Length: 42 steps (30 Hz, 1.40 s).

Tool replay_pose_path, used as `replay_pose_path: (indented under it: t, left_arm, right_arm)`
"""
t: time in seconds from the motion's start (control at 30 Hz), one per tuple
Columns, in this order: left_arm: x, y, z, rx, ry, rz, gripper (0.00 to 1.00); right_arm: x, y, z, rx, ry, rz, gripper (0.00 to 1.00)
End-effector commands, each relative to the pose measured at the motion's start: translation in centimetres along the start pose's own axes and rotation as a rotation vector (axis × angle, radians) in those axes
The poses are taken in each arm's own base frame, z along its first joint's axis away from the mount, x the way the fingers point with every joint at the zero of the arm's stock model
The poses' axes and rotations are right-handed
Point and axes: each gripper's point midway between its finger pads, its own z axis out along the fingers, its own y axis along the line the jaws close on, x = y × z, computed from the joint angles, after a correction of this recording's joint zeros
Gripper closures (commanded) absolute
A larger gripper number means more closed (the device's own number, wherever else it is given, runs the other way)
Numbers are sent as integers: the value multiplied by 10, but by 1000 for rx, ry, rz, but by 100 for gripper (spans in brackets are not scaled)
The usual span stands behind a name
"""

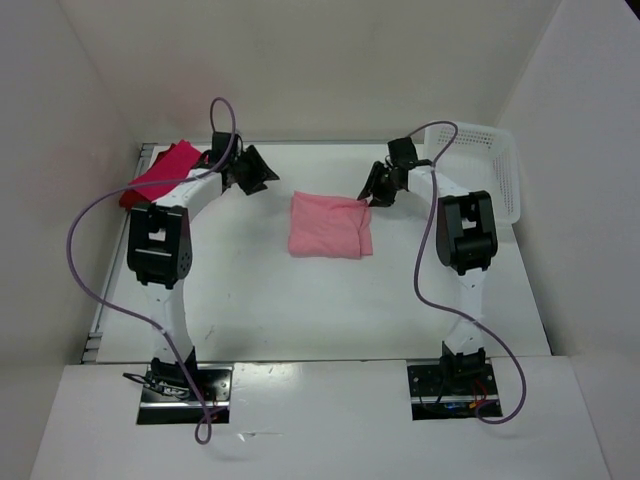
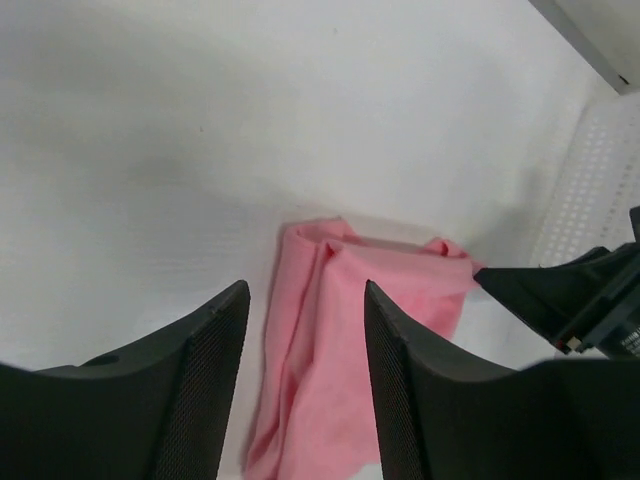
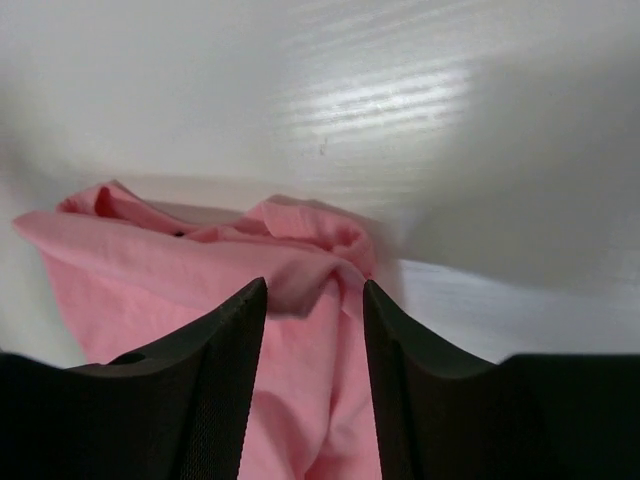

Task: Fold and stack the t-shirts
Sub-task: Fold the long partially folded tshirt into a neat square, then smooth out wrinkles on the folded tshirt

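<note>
A light salmon pink t-shirt [image 1: 328, 226] lies folded into a rough rectangle at the middle of the table. Its right end is bunched. My right gripper [image 1: 374, 194] hangs open just over that bunched corner [image 3: 300, 262], with a ridge of the cloth lying between the fingers [image 3: 313, 296]. My left gripper [image 1: 257, 172] is open to the left of the shirt and above the table; in its wrist view the shirt [image 2: 400, 290] shows past the gap [image 2: 305, 300]. A crimson-pink t-shirt [image 1: 165, 168] sits at the far left on a dark red one [image 1: 128, 197].
A white perforated basket [image 1: 497, 137] stands at the far right corner, behind the right arm; its wall [image 2: 598, 170] also shows in the left wrist view. White walls close in the table on three sides. Purple cables loop beside both arms.
</note>
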Motion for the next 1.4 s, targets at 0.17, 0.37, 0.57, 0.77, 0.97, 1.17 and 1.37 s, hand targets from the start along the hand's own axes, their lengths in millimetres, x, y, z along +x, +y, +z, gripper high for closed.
replay_pose_path:
  t: [0.17,0.37,0.57,0.77,0.97,1.17,1.37]
  left_arm:
    - [83,11,-52,37,74,79,44]
    - [113,8,-45,135,165,61,44]
    - [128,9,-34,148,217,63,44]
    - [146,7,-29,179,262,41,48]
    - [152,9,-23,167,268,33,79]
    - [144,9,-48,116,208,39,100]
    - [154,19,-67,86,198,10,100]
  right_arm:
    - [26,10,-86,-66,-90,-60,70]
    - [97,10,-75,-183,77,-34,71]
    - [113,18,-61,-281,157,16,61]
    - [127,22,-65,-296,162,21,60]
    - [127,6,-54,-209,146,62,98]
    - [120,1,-76,-148,88,25,100]
    - [156,-34,-66,-63,175,76,100]
